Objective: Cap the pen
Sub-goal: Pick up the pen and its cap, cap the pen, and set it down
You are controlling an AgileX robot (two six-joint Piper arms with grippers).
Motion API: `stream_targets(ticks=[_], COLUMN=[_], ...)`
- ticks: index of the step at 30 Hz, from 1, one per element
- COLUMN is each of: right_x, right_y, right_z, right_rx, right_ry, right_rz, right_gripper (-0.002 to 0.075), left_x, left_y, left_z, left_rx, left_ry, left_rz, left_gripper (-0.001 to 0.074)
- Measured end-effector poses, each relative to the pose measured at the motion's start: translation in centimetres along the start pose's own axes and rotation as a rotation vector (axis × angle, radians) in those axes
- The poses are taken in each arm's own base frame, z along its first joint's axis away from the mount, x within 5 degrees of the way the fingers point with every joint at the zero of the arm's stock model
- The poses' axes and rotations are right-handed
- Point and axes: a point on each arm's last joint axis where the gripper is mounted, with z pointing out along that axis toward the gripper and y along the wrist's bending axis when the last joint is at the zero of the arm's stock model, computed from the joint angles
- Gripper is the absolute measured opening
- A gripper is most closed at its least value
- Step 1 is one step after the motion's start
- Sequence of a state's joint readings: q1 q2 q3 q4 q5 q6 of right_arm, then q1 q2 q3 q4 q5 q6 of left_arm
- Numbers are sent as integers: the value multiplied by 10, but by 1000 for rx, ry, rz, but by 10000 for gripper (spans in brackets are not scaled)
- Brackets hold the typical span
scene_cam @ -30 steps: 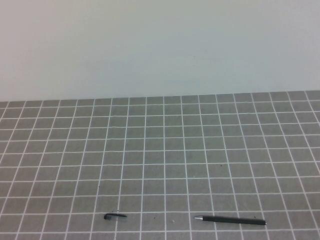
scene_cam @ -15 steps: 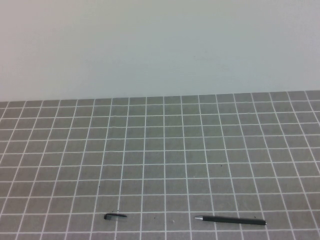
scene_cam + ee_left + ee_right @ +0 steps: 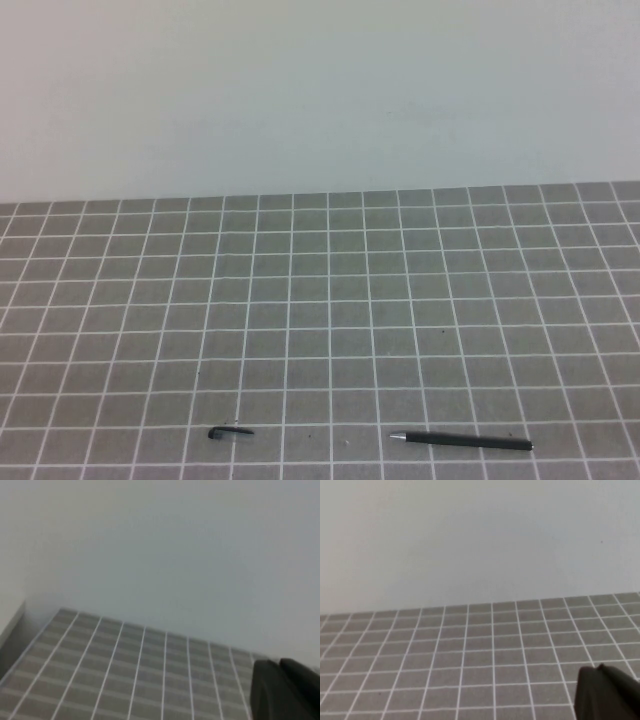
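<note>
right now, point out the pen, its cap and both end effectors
pen [image 3: 460,440]: high view, middle of the barrel
cap [image 3: 230,432]: high view, its middle
left end effector [image 3: 282,692]: left wrist view, only dark part showing
right end effector [image 3: 605,695]: right wrist view, only dark part showing

You are viewing a lab-type robot test bench. A grey mat [image 3: 320,300] with a white square grid forms the work surface. A plain pale wall [image 3: 320,90] stands behind it. The left gripper [image 3: 285,692] and right gripper [image 3: 605,695] each show as a dark part in their wrist views.
</note>
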State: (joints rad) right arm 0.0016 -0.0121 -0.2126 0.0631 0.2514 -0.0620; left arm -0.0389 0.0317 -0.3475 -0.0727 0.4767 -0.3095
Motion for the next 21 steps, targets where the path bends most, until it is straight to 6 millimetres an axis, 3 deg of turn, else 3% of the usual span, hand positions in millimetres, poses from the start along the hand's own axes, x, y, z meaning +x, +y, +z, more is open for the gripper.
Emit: stream_targets(ticks=[7,16,21], right_x=[-17,-33,-33], right_y=[6,29,39], right_z=[20,84,120], right_rx=[-82,-458,-617], right_ry=[302,586,640], right_rz=[-83,-257,-352], right_gripper=[0,0,0], left_x=[-10,7,10], left_y=[-8,-10,-11], left_z=[22,72,81], left_rx=[-4,22,23], left_ry=[168,477,508], left_rz=[114,127,75], left_gripper=[1,0,1])
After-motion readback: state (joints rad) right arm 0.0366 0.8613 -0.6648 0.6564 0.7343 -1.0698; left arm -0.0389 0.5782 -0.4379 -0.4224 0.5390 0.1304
